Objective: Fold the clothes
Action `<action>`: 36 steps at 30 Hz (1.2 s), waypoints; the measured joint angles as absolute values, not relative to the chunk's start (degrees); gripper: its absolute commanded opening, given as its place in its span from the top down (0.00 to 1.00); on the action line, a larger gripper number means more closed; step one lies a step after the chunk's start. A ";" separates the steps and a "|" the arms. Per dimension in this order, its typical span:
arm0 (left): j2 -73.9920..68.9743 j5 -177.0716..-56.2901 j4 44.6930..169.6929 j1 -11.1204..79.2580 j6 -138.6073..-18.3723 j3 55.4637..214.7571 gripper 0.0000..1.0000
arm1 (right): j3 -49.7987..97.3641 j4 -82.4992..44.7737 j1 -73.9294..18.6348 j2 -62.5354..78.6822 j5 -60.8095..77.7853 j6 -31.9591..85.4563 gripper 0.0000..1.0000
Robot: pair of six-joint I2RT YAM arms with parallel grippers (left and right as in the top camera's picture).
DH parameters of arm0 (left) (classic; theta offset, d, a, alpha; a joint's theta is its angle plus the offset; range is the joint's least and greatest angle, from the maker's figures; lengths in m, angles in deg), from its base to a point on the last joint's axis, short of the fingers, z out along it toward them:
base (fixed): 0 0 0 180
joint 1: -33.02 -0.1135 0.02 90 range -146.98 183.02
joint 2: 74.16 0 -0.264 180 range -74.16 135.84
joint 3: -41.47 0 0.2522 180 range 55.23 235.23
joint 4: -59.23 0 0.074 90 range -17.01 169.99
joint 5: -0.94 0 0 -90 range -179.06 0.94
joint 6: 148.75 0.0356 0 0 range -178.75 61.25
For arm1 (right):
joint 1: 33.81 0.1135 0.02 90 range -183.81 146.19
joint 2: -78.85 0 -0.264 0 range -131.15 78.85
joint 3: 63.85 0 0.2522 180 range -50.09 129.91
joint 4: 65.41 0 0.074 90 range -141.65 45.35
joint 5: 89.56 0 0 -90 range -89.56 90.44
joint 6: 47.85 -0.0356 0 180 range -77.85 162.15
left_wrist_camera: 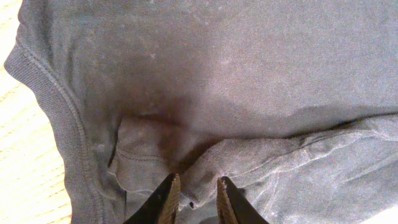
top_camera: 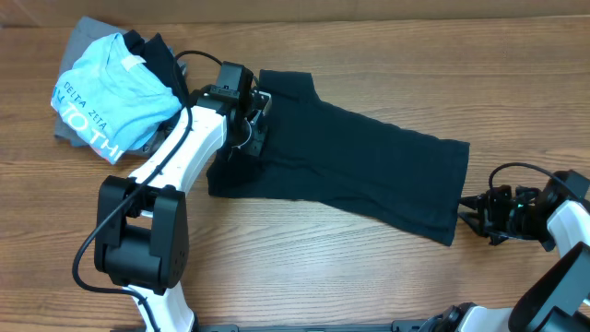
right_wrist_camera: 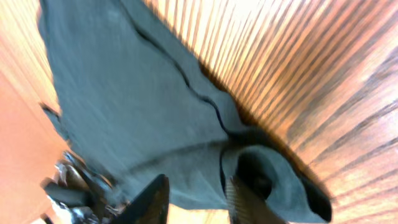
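dark shirt (top_camera: 369, 157) lying flat across the middle of the table (top_camera: 323, 267).
i see the left gripper (left_wrist_camera: 198, 200) hovering part open and empty over its left end; the right gripper (right_wrist_camera: 196, 202) is spread at the hem near the table's right edge, view blurred.

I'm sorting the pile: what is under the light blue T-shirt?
Under the blue T-shirt, a grey garment pokes out at top and lower left, a dark garment at right. Whatever else lies beneath is covered.

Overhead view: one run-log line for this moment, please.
left gripper: part open and empty above the dark T-shirt | right gripper: at shirt's opposite end, grip unclear, view blurred | light blue T-shirt: piled aside
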State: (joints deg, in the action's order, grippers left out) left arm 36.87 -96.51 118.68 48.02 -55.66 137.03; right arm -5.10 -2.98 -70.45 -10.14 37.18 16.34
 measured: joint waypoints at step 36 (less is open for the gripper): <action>36.87 -96.51 118.68 48.02 -55.68 137.03 0.69 | -6.08 -7.97 -72.33 -10.14 40.98 14.22 0.60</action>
State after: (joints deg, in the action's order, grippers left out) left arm 36.87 -96.51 118.68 48.02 -55.68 137.03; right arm -6.08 -7.97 -72.33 -10.14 40.98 14.22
